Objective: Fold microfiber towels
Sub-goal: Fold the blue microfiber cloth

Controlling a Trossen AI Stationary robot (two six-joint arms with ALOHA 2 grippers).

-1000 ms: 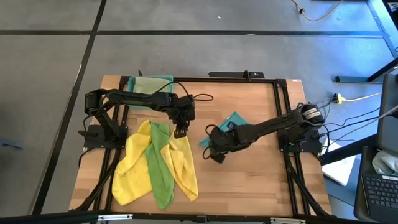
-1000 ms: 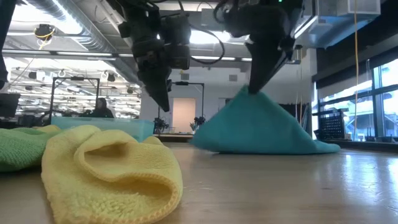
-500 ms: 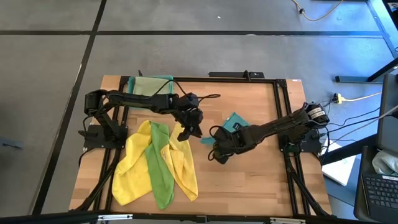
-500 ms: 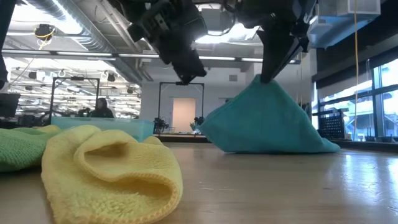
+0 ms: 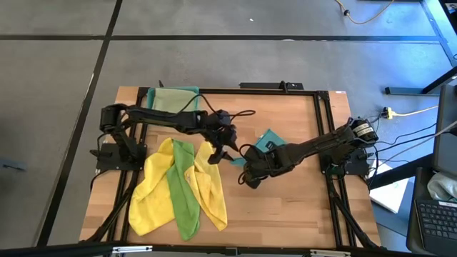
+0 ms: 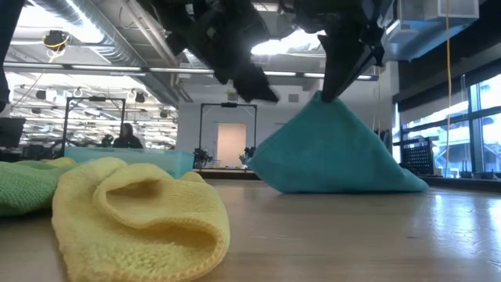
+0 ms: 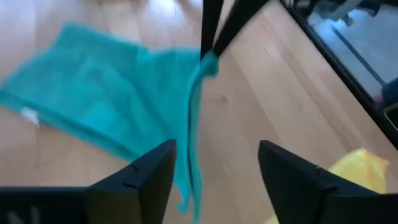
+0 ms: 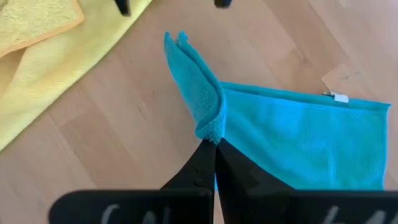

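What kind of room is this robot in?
Probably a robotics lab or workshop: exposed ducts run along the ceiling, a person sits at far desks, and a wooden table in a black frame holds the towels.

Pretty standard lab space. The floor (image 5: 235,18) is grey with dark seam lines running across it, and there's a yellow cable (image 5: 410,111) trailing off near a laptop (image 5: 434,218) in the corner. Looking level across the wooden table (image 6: 352,235), the room behind is open-plan: exposed silver ducting (image 6: 94,23) on the ceiling, strip lights, a pale door (image 6: 227,145) straight back, tall windows (image 6: 481,125) with daylight on one side. A person (image 6: 125,135) sits way off by some desks.
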